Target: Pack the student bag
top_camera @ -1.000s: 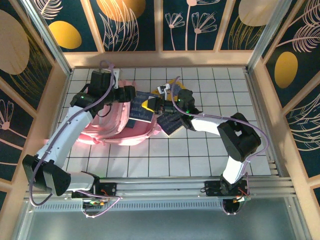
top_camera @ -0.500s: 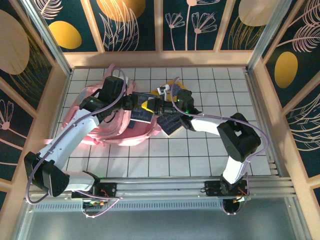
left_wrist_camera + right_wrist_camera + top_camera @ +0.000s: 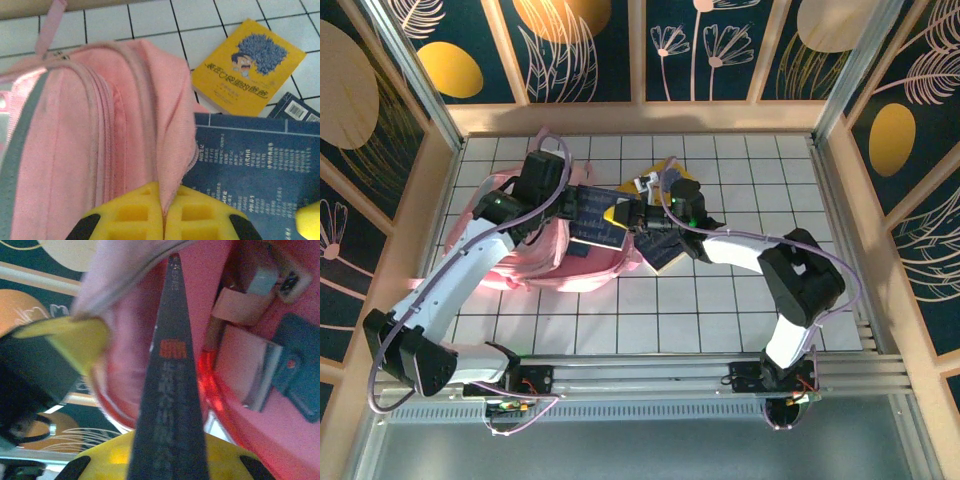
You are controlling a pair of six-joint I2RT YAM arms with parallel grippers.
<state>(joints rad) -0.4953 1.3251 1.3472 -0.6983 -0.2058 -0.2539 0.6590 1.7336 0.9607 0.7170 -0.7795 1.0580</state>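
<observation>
The student bag [image 3: 535, 258] lies flat on the white tiles, pink, its opening toward the right. My left gripper [image 3: 578, 208] is at that opening; the left wrist view has its yellow fingers [image 3: 135, 212] shut on the pink fabric edge of the student bag [image 3: 75, 140]. My right gripper [image 3: 625, 214] is shut on a dark blue book [image 3: 600, 216], whose spine [image 3: 170, 385] runs up between the jaws toward the bag's pink inside [image 3: 250, 405]. The same blue book [image 3: 245, 170] lies just right of the pinched edge.
A yellow book [image 3: 247, 67] lies on the tiles behind the bag's mouth. Another dark book [image 3: 665, 250] sits under the right forearm, with a barcoded book corner [image 3: 295, 107] beside the yellow one. Patterned walls enclose the table on three sides.
The left gripper has swung in toward the bag's mouth and closed on its fabric edge. The right gripper has kept its hold on the blue book and barely moved.
</observation>
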